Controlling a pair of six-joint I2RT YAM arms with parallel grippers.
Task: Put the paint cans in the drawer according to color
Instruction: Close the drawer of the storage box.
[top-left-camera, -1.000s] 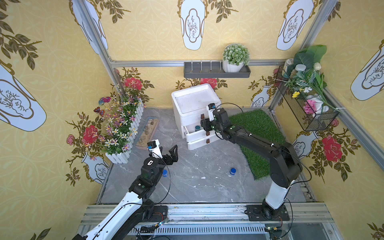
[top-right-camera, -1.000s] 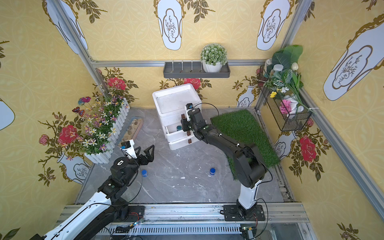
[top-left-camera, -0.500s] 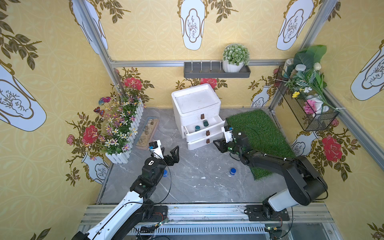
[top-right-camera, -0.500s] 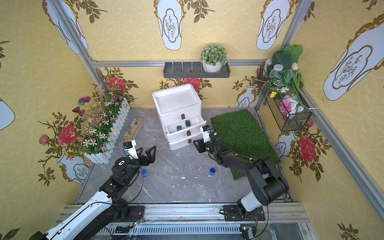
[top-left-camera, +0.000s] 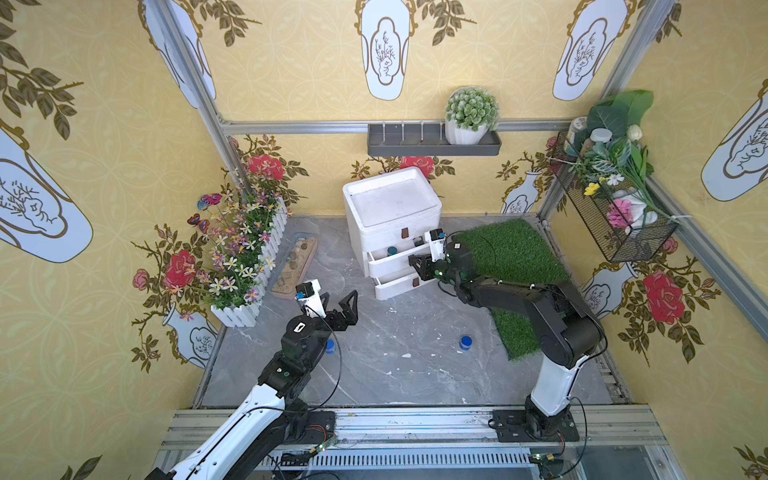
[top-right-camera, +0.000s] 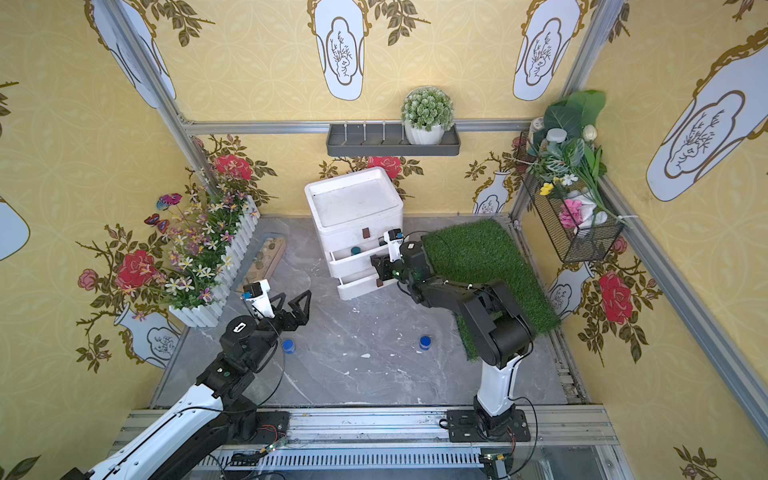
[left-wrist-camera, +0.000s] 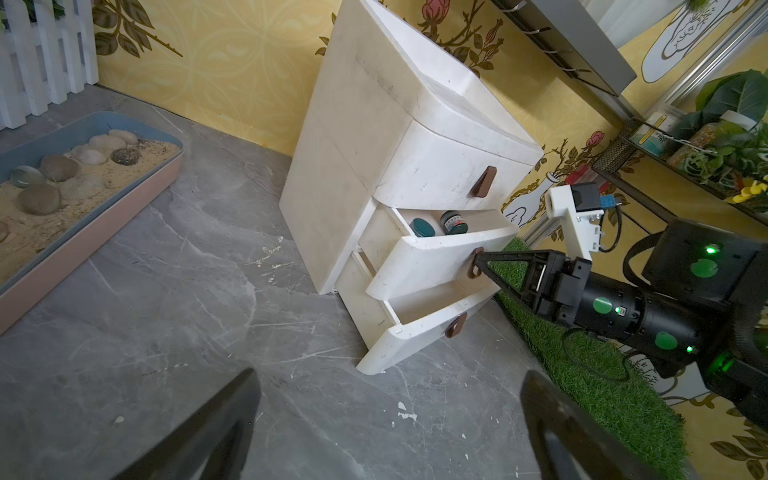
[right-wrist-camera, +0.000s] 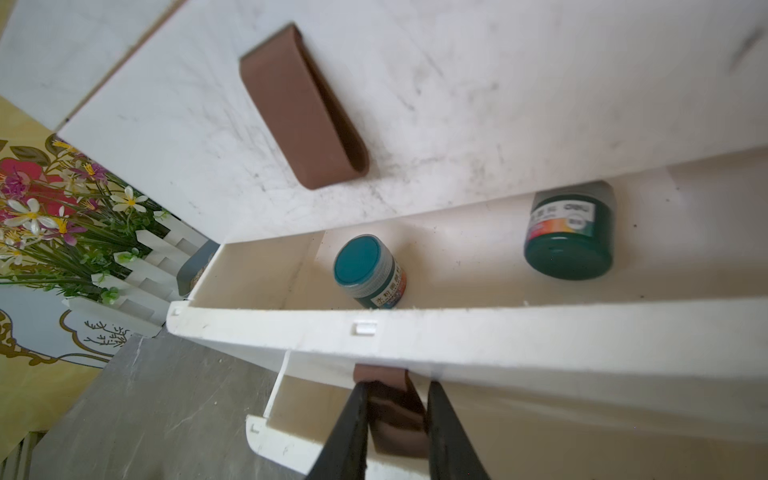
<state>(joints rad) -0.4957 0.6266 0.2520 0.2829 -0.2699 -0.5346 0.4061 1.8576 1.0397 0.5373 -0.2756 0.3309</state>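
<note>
At back wall, white drawer chest stood with middle drawer and bottom drawer open. Grass mat lay beside chest, under right arm. Two dark green paint cans sat in middle drawer. Two blue paint cans sat on floor, one partly hidden by left arm. Right arm stretched low; right gripper pinched middle drawer handle. Left gripper hovered above floor, fingers spread wide, empty.

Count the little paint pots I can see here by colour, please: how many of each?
Dark green paint cans: 2, both in the open middle drawer.
Blue paint cans: 2, both on the grey floor.
Orange paint cans: 0 in view.
Total: 4.
</note>
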